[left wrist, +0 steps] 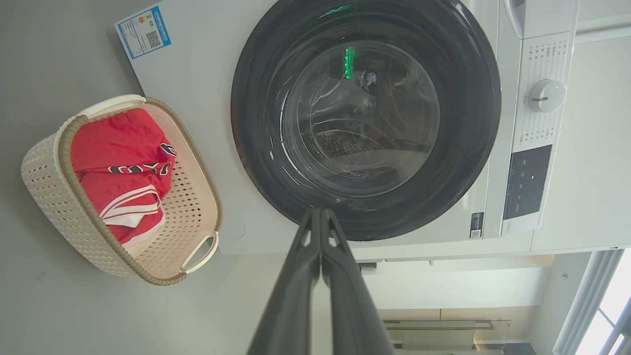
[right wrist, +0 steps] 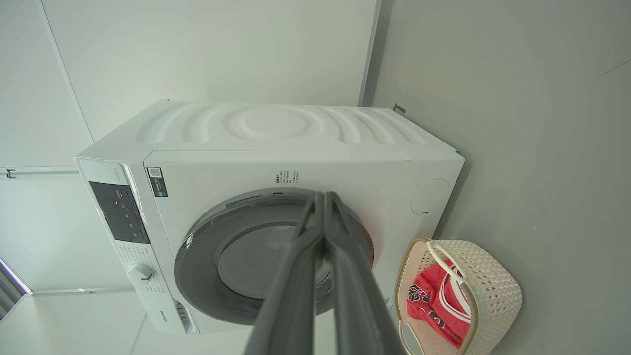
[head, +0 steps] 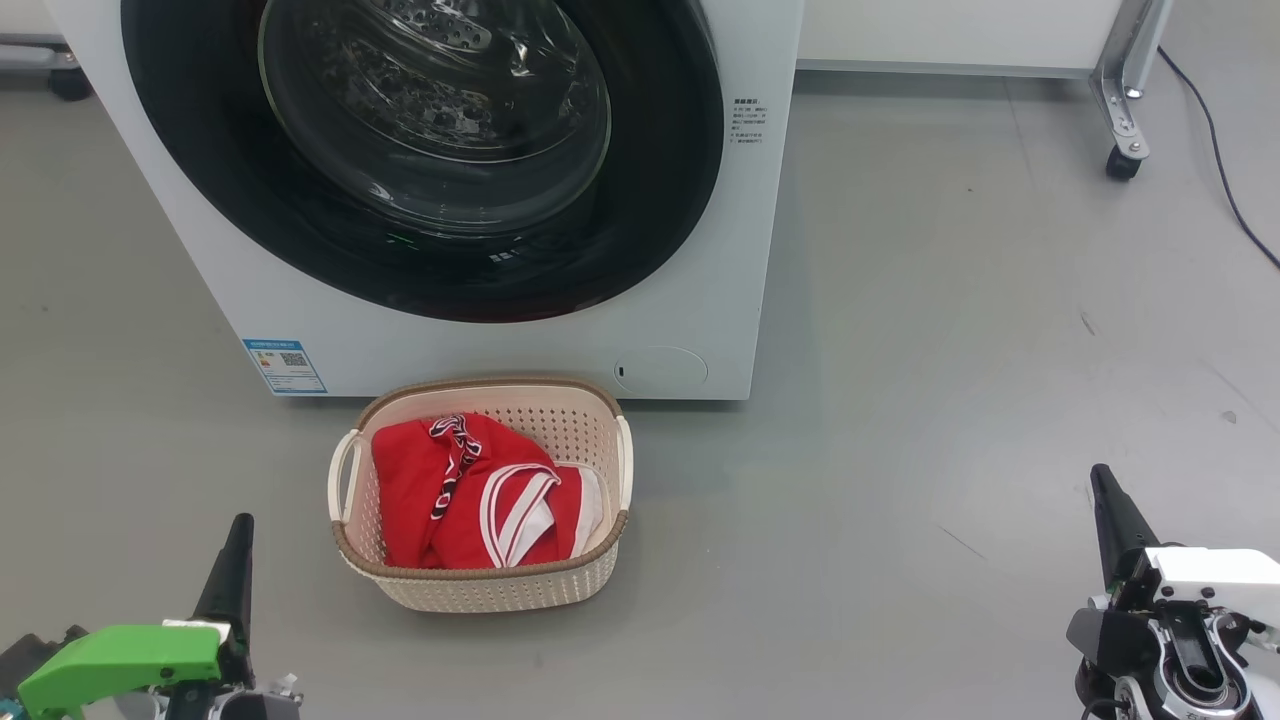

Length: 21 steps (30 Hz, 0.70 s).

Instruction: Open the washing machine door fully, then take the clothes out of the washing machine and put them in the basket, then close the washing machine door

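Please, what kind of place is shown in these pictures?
Probably a test room set up for laundry, not a home: a white washer on a bare grey floor, a basket of red clothes before it, and a wheeled metal leg with a cable nearby.

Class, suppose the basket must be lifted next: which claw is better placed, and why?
Left. The left claw sits close beside the basket; the right claw is far across the floor. Both are shut.

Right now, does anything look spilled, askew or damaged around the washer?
Nothing stands out: the washing machine door sits shut and the clothes lie inside the basket, which stands upright before the washing machine.
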Available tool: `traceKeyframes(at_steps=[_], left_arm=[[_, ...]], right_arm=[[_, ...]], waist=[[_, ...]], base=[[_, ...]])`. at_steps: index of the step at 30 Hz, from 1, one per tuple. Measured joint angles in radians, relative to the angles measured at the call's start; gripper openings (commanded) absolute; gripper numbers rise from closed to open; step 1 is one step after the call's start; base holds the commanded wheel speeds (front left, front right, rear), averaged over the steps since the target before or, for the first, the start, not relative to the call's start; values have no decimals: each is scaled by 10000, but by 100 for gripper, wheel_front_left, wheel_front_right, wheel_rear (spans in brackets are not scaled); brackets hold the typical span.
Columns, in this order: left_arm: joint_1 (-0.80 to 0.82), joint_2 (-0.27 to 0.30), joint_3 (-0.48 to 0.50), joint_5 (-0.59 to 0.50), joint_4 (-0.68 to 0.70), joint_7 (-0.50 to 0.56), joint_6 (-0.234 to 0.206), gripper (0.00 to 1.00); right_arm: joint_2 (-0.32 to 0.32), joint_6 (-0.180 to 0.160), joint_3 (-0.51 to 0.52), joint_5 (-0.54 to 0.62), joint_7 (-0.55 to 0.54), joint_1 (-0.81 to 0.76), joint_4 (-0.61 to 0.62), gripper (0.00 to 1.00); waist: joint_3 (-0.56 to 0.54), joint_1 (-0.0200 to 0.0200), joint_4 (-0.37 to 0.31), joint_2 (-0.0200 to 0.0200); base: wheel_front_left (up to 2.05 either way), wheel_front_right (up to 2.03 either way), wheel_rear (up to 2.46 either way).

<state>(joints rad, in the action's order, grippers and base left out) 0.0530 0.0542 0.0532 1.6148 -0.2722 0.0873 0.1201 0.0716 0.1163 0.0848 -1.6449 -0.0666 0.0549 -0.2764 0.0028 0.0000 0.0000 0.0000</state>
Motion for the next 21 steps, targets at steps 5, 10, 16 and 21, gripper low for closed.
traceKeyframes(at_steps=[5,10,16,21], left_arm=[[1,0,4,0,0,8,0,0],[1,-2,8,0,-2,8,0,0],[2,-2,12,0,-2,8,0,0],[2,-2,15,0,-2,8,0,0]], right_arm=[[-2,0,4,0,0,0,-6,0],[-2,0,6,0,0,0,-12,0],[-4,0,10,0,-2,0,-31,0],[-6,0,13,0,-61,0,-38,0]], waist=[[0,0,0,0],[0,0,0,0],[-1,0,0,0],[-1,0,0,0]], base=[[0,0,0],[0,0,0],[0,0,0],[0,0,0]])
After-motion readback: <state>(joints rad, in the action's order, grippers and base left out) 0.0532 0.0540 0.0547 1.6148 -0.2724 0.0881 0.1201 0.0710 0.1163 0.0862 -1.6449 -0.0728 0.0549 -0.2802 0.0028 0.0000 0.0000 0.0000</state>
